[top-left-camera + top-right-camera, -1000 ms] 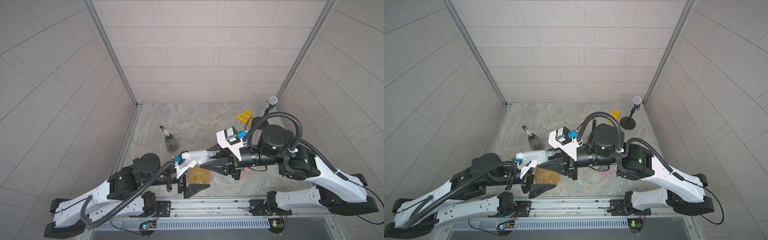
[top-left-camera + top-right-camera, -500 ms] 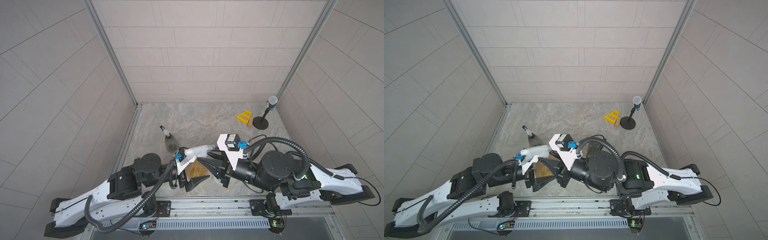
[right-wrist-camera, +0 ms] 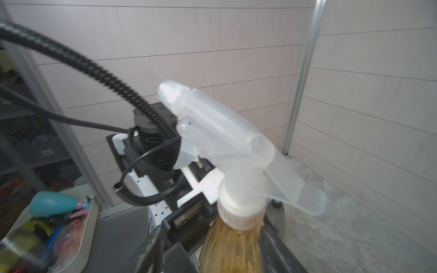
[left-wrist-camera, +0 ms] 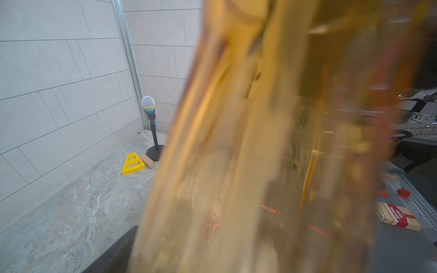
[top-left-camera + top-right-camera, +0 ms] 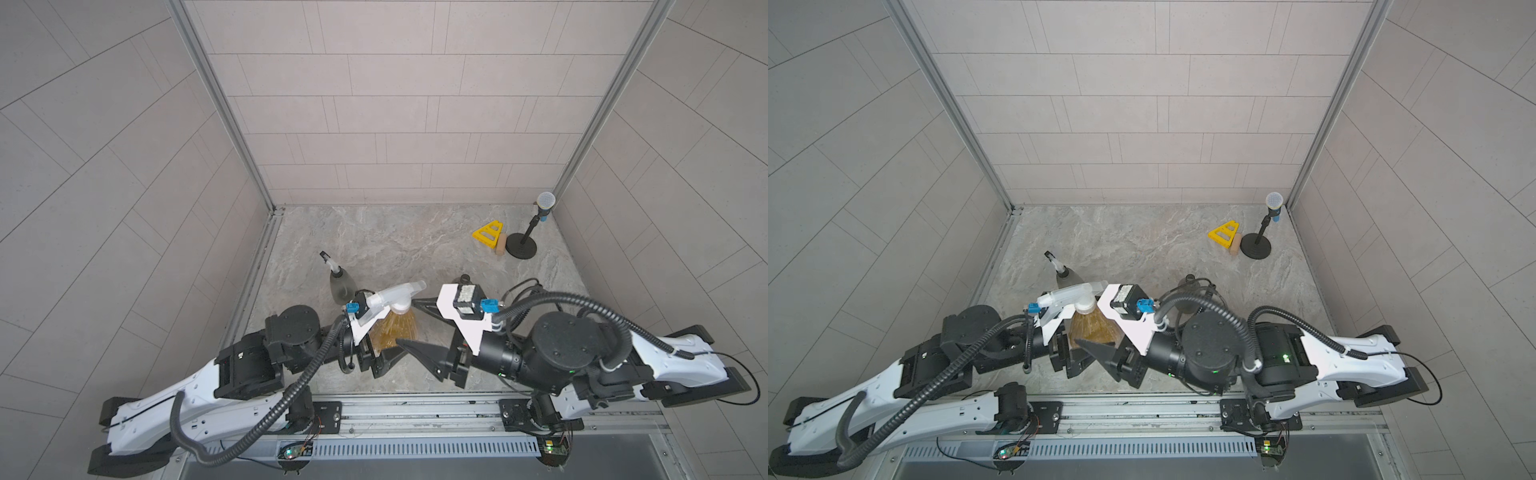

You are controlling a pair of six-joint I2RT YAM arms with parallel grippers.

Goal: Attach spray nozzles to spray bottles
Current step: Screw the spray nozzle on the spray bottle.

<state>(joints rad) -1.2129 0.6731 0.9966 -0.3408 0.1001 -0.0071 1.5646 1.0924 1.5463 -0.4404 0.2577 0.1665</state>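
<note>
The amber spray bottle (image 5: 395, 332) (image 3: 233, 248) is held in the air near the front edge with a translucent whitish spray nozzle (image 5: 397, 293) (image 3: 227, 141) seated on its neck. My left gripper (image 5: 384, 338) is shut on the bottle's lower body, which fills the left wrist view (image 4: 272, 141). My right gripper (image 5: 405, 322) (image 3: 210, 250) is open, one finger on each side of the bottle's shoulder just under the collar. A smoky grey bottle (image 5: 340, 286) with a white-and-black nozzle (image 5: 328, 259) stands behind on the left. A second grey bottle (image 5: 1187, 291) peeks out behind my right wrist.
A microphone on a black stand (image 5: 525, 249), a yellow triangle (image 5: 488, 235) and a cork cylinder (image 5: 500, 249) sit at the back right corner. Tiled walls close in three sides. The metal rail (image 5: 415, 409) runs along the front edge.
My right gripper has opened from its shut grip at the nozzle. The right arm has swung back toward the front rail. The left gripper still holds the amber bottle.
</note>
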